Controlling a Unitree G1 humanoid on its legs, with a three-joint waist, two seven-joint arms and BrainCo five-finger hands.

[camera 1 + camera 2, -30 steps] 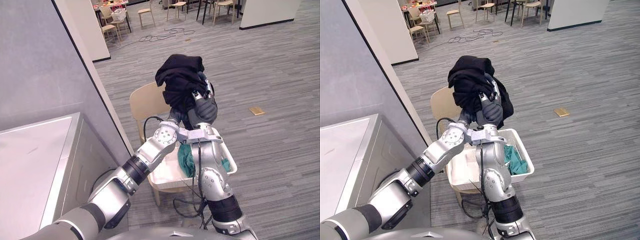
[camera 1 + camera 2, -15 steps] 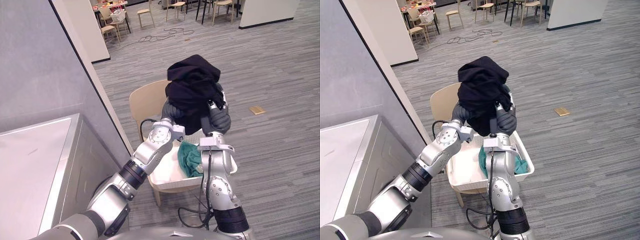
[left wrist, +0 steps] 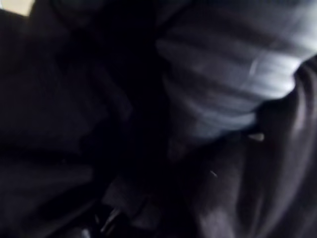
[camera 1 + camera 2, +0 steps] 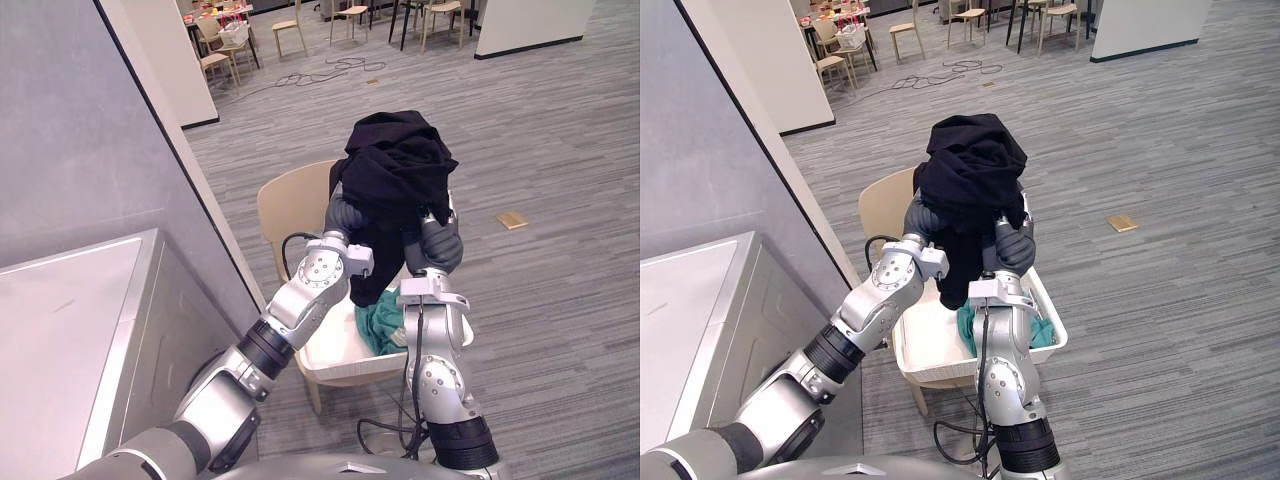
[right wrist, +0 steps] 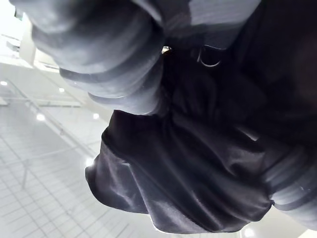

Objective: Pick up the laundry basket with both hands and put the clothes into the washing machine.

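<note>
Black garment drapes over left hand and right hand — fingers buried, so I can't tell their grip. Lift its tail clear of the basket beneath them before swinging to the washing machine.

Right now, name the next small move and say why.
Probably move the hands apart, the right hand going right, to spread the black garment: the left robot hand and right robot hand hold it up, bunched, above the laundry basket, clear of the teal cloth inside.
</note>
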